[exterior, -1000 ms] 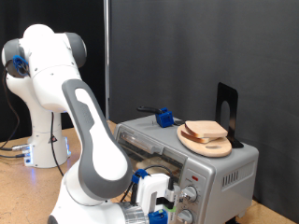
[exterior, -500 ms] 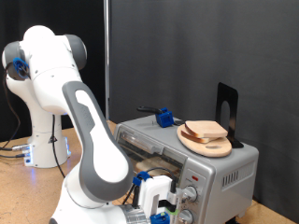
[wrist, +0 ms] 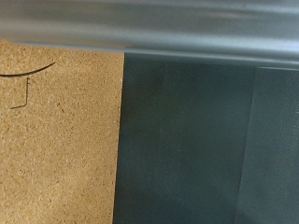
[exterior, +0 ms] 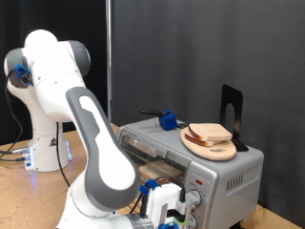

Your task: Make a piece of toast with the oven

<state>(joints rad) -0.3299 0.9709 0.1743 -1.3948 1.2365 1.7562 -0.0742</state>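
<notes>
The silver-grey toaster oven [exterior: 232,174] stands at the exterior view's lower right, its front towards the arm. Two slices of toast [exterior: 211,131] lie stacked on a round wooden plate [exterior: 204,146] on the oven's roof. A tan shape [exterior: 157,172] shows in the oven's front opening; I cannot tell what it is. My gripper [exterior: 168,214] is low in front of the oven, just beside the two round knobs [exterior: 193,199], and its fingers are hidden. The wrist view shows no fingers, only a blurred silver bar [wrist: 149,28], a dark pane [wrist: 206,149] and the cork tabletop [wrist: 56,140].
A small blue object [exterior: 169,120] and a black upright stand [exterior: 232,113] sit on the oven's roof behind the plate. The robot's white base [exterior: 43,143] is at the exterior view's left, with a black curtain behind. The cork table [exterior: 19,196] runs along the bottom left.
My gripper has shifted slightly down and to the exterior view's right, closer to the oven's knobs. The toast and the plate have not moved.
</notes>
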